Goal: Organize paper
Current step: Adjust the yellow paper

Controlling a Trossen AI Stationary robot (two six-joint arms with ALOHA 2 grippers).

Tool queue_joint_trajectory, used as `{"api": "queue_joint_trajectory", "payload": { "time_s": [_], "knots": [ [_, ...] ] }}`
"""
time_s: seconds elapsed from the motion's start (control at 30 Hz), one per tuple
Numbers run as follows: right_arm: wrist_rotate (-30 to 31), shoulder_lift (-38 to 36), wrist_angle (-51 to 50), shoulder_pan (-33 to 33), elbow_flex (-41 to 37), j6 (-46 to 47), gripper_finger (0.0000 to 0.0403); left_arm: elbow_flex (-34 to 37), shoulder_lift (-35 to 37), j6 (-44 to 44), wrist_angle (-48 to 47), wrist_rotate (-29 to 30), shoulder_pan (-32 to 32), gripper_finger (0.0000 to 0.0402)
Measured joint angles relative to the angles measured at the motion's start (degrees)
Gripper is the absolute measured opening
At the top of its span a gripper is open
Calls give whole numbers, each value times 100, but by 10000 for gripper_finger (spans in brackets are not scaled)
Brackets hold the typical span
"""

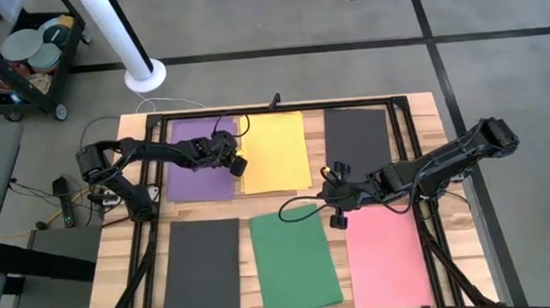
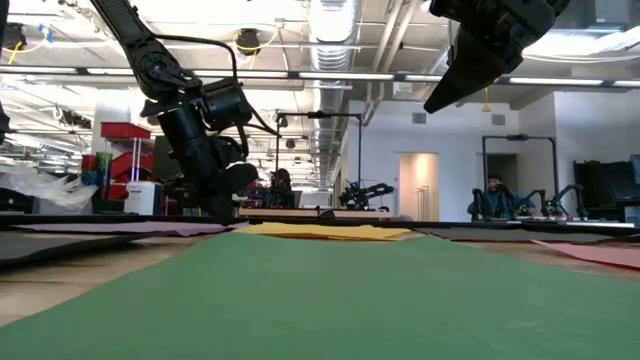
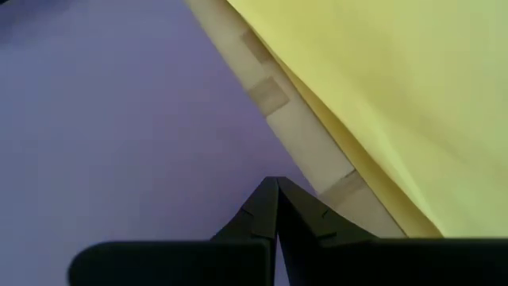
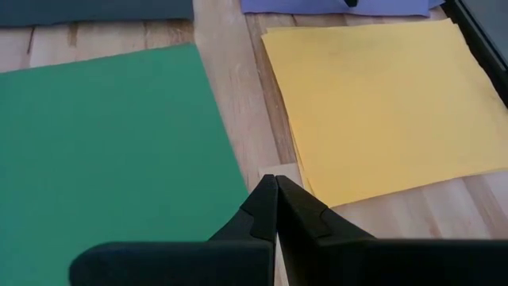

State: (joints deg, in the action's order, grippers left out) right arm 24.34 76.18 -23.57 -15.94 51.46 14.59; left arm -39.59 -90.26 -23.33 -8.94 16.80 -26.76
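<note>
Six stacks or sheets of paper lie flat on the wooden surface [image 1: 118,272] in two rows, seen from above. In the upper row, the purple paper [image 1: 197,150] is at the left, the yellow paper [image 1: 275,152] in the middle and a black paper [image 1: 356,134] at the right. In the lower row, another black paper [image 1: 202,271] sits at the lower left, the green paper [image 1: 295,262] in the lower middle and the pink paper [image 1: 387,258] at the lower right. The sheets lie apart, with bare wood between them.

The left gripper [image 1: 238,165] is in the middle left of the overhead frame, at the gap between the purple and yellow paper. Its fingers are pressed together with nothing between them, the tips low over the purple edge.

The right gripper [image 1: 337,220] is near the centre of the frame, above the wood between the green, yellow and pink paper. Its fingers are also fully closed and it holds nothing.
</note>
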Motion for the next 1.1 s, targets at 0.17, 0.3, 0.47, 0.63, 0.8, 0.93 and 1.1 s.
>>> {"api": "queue_joint_trajectory", "payload": {
  "time_s": [0.17,0.3,0.47,0.63,0.8,0.93,1.1],
  "knots": [
    [-2,0,0,0,0,0,0,0,2,8,-117,26,-64,0],
    [-3,0,0,0,0,1,0,-8,2,10,-117,38,-96,0],
    [-7,0,0,0,0,1,0,-178,2,8,-76,-177,12,0],
    [-53,0,0,0,0,8,0,-321,11,-126,-26,-631,153,0],
    [-55,0,-2,0,0,9,0,-319,10,-299,-82,-838,173,0],
    [-52,0,-3,0,-1,9,0,-315,-160,-379,-94,-903,170,0],
    [-50,0,6,0,-4,5,0,-330,-455,-418,62,-991,199,0]
  ]
}}
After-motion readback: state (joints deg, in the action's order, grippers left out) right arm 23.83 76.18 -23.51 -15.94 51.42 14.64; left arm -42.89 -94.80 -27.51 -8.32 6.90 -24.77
